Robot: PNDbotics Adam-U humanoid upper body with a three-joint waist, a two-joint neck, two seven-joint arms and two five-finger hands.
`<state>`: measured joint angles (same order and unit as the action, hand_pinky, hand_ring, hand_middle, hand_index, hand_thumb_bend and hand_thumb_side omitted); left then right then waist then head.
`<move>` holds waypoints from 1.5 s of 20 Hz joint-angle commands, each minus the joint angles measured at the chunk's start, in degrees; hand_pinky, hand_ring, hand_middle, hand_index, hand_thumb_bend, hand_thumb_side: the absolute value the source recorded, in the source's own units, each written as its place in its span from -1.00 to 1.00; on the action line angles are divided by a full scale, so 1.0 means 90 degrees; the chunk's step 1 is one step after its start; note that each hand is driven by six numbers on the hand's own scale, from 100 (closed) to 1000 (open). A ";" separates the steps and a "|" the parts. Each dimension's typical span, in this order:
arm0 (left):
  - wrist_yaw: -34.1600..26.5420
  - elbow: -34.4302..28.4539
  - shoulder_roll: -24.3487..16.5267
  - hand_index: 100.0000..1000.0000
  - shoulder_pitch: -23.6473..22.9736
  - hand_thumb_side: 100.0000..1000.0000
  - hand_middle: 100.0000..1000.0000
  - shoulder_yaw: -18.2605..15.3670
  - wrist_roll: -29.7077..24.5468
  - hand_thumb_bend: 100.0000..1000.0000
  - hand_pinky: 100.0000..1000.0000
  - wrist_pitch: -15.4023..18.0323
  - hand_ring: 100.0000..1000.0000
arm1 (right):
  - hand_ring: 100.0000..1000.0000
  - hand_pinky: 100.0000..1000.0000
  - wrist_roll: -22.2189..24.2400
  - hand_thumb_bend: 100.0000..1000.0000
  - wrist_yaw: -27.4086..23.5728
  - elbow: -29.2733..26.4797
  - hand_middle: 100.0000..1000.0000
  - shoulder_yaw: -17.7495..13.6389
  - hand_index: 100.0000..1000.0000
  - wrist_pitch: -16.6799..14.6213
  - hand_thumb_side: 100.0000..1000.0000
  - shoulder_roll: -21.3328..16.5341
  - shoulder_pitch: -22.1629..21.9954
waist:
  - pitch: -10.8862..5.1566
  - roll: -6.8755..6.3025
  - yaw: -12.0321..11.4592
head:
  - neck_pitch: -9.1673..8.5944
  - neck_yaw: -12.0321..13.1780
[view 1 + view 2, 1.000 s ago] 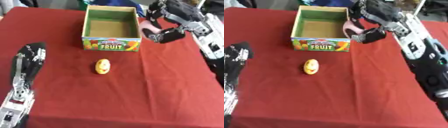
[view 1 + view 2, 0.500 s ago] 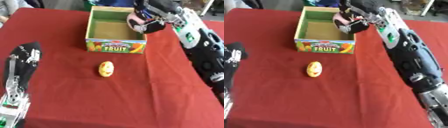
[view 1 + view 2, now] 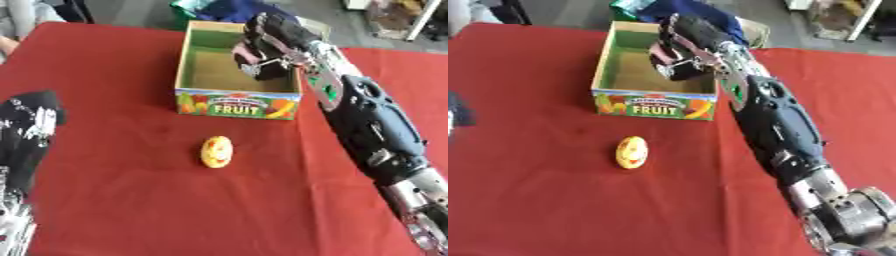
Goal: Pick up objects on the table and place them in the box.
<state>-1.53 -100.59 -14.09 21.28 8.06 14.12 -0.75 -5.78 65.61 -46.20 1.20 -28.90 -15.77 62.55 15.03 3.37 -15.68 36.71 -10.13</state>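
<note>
An open cardboard box (image 3: 238, 103) with a "FRUIT" label on its front stands at the far middle of the red table. My right hand (image 3: 271, 47) reaches over the box's right side, its fingers curled round a small pink thing (image 3: 248, 54) held above the box's inside. A yellow egg-shaped object with red marks (image 3: 216, 151) lies on the cloth in front of the box. My left hand (image 3: 31, 131) hovers at the left edge, well away from both, fingers straight.
The red cloth (image 3: 131, 200) covers the whole table. Beyond the far edge sit blue and green things (image 3: 214, 10) and clutter on a grey floor. My right forearm (image 3: 372, 125) stretches along the table's right side.
My right hand has carried the pink thing leftward from beside the box's right wall to over its inside. The camera has also shifted. The yellow object has stayed put.
</note>
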 commanded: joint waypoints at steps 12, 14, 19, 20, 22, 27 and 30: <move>-0.0043 -0.0140 -0.0047 0.23 0.0094 -0.07 -0.02 0.0051 -0.0099 -0.62 0.16 -0.0010 0.08 | 0.28 0.32 0.0551 -1.00 0.0886 0.0470 0.31 -0.0178 0.42 0.0389 -0.56 -0.0020 0.0127 | -0.0125 -0.0002 -0.0070 | -0.0119 -0.0085; -0.0040 -0.0138 -0.0050 0.23 0.0095 -0.07 -0.02 0.0051 -0.0100 -0.63 0.16 -0.0006 0.08 | 0.29 0.32 0.0548 -1.00 0.0807 0.0398 0.31 -0.0175 0.51 0.0379 -0.56 -0.0030 0.0140 | -0.0128 0.0003 -0.0067 | -0.0123 -0.0091; -0.0037 -0.0138 -0.0053 0.23 0.0080 -0.08 -0.02 0.0043 -0.0093 -0.62 0.16 -0.0005 0.08 | 0.33 0.34 0.0689 -1.00 0.0668 0.0231 0.36 -0.0129 0.63 0.0297 -0.53 -0.0079 0.0176 | -0.0134 0.0000 -0.0057 | -0.0125 -0.0091; -0.0037 -0.0137 -0.0053 0.23 0.0077 -0.08 -0.02 0.0043 -0.0093 -0.62 0.16 -0.0004 0.08 | 0.34 0.35 0.0738 -1.00 0.0638 0.0177 0.36 -0.0122 0.64 0.0264 -0.54 -0.0096 0.0181 | -0.0136 -0.0001 -0.0051 | -0.0121 -0.0090; -0.0036 -0.0135 -0.0055 0.23 0.0069 -0.08 -0.02 0.0039 -0.0092 -0.62 0.16 -0.0002 0.08 | 0.34 0.36 0.0822 -1.00 0.0531 0.0017 0.37 -0.0102 0.64 0.0181 -0.56 -0.0152 0.0184 | -0.0144 0.0001 -0.0031 | -0.0107 -0.0089; -0.0015 -0.0104 -0.0096 0.23 -0.0024 -0.07 -0.02 0.0016 -0.0071 -0.62 0.16 0.0004 0.08 | 0.31 0.34 0.1053 -1.00 -0.0316 -0.0740 0.34 0.0115 0.57 -0.0225 -0.65 -0.0474 0.0130 | -0.0200 0.0036 0.0088 | -0.0033 0.0007; -0.0005 -0.0087 -0.0117 0.23 -0.0077 -0.07 -0.02 0.0006 -0.0059 -0.62 0.16 0.0014 0.08 | 0.31 0.34 0.1229 -1.00 -0.1092 -0.1379 0.34 0.0359 0.58 -0.0440 -0.68 -0.0734 0.0014 | -0.0222 0.0038 0.0174 | -0.0008 0.0041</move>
<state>-1.52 -100.56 -14.13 20.20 8.61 13.44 -0.77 4.75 58.67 -55.38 3.82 -32.00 -19.95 61.73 14.30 4.05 -14.03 36.30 -10.02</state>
